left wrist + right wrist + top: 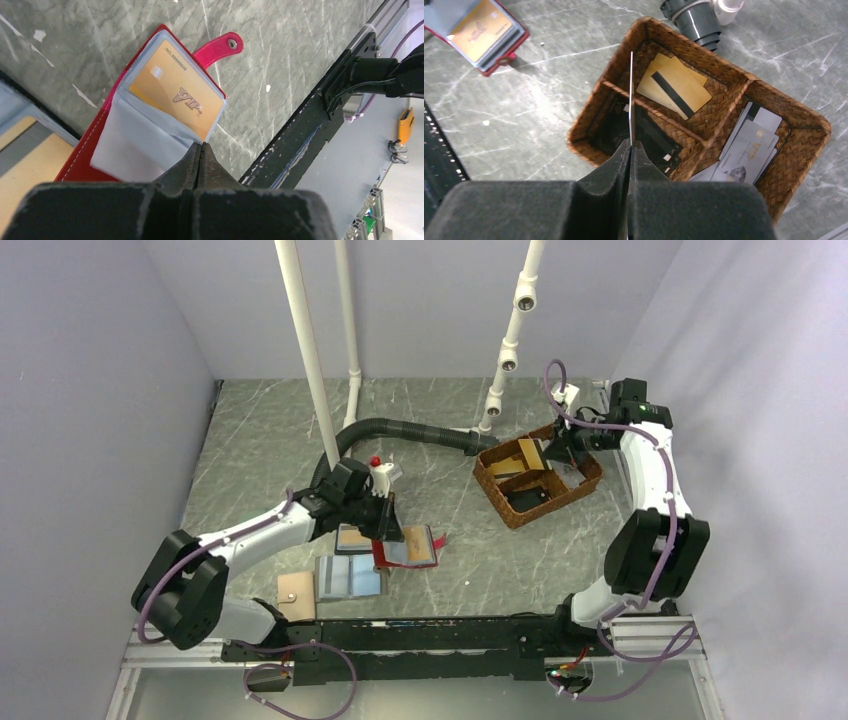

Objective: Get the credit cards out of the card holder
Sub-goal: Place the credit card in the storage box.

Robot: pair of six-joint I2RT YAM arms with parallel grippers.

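Observation:
The red card holder (85,160) lies open on the table, also seen as the card holder (408,547) from above, its red tab (220,47) pointing away. A tan-orange credit card (175,92) sits in its clear sleeve. My left gripper (201,146) is shut with its tips pinching the corner of that sleeve; from above the left gripper (385,536) is at the holder's left side. My right gripper (630,144) is shut on a thin card (631,95) seen edge-on, held over the wicker basket (589,130). The right gripper (562,452) hangs above the basket (500,505).
The basket's compartments hold tan striped cards (676,85), grey cards (754,145) and dark cards (651,137). Two blue wallets (350,577) and a tan piece (297,595) lie left of the card holder. A black hose (400,428) and white pipes (310,350) stand behind.

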